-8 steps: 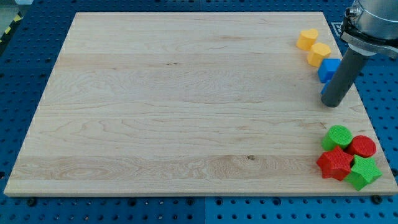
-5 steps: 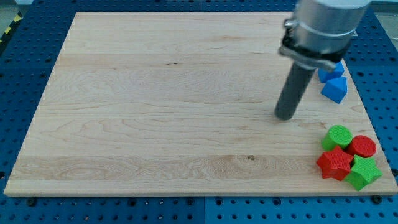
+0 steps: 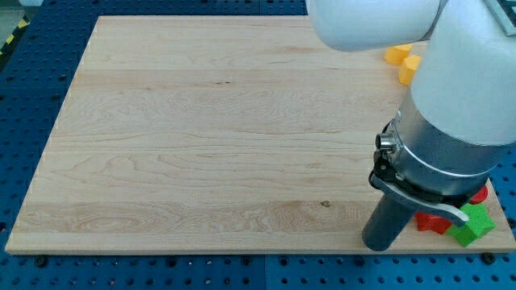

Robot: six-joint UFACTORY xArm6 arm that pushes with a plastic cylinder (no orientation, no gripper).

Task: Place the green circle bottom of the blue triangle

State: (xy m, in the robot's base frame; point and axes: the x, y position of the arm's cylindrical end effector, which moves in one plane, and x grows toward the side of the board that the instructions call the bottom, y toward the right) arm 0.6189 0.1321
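My tip rests on the board near the view's bottom edge, just left of the cluster at the bottom right. The arm's body hides the green circle and the blue triangle. Of that cluster only part of a red block, a sliver of a second red block and a green star-like block show. The tip stands a short way left of the red block; whether it touches it cannot be told.
Two yellow blocks sit at the view's top right, partly covered by the arm. The wooden board lies on a blue perforated table. The arm's large white and grey body fills the right side.
My tip has moved from the right-middle of the board down to the bottom edge beside the red and green cluster. The arm now covers the blue blocks and the green circle.
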